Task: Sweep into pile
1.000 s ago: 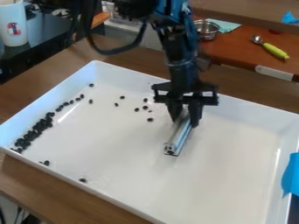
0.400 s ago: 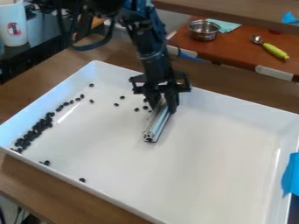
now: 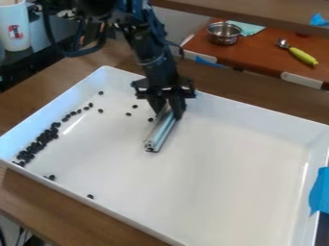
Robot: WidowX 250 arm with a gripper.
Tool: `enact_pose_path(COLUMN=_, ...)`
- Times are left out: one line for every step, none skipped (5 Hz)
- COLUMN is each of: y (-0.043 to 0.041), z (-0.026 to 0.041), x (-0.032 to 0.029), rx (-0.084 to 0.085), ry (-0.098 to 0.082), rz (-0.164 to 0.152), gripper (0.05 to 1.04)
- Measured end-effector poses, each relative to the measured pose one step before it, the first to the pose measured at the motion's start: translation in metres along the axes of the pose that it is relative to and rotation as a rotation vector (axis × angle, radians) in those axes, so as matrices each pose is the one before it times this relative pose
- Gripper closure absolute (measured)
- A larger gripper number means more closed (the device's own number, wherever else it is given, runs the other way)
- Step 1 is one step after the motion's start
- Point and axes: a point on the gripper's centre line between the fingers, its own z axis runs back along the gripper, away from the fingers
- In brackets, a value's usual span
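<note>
Inside the white tray (image 3: pixel 237 178), a metal bar (image 3: pixel 160 133) is clamped in the jaws of the gripper (image 3: pixel 168 113), and dark beans (image 3: pixel 44 138) are clustered along one wall

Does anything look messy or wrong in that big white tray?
A bit messy: most of the black beans bunch along the picture's left side of the white tray, but a few stray ones lie apart, some near the gripper and some by the near edge. I see nothing broken.

No readable text or numbers
</note>
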Motion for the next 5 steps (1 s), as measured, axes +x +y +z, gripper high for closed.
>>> enact_pose_path(y=0.02318, z=0.00552, x=0.00243, rx=0.0175, ry=-0.0196, rz=0.0493, gripper=0.707)
enact_pose_path(y=0.02723, z=0.00719, x=-0.00037, rx=0.0721, ry=0.0225, rz=0.1626, gripper=0.707)
enact_pose_path(y=0.01644, z=0.0045, x=0.0043, rx=0.0754, ry=0.1013, rz=0.19, gripper=0.707)
enact_pose_path(y=0.02278, z=0.00639, x=0.00383, rx=0.0659, ry=0.0936, rz=0.2667, gripper=0.707)
enact_pose_path(y=0.01418, z=-0.00073, x=0.00246, rx=0.0195, ry=0.0109, rz=0.1342, gripper=0.707)
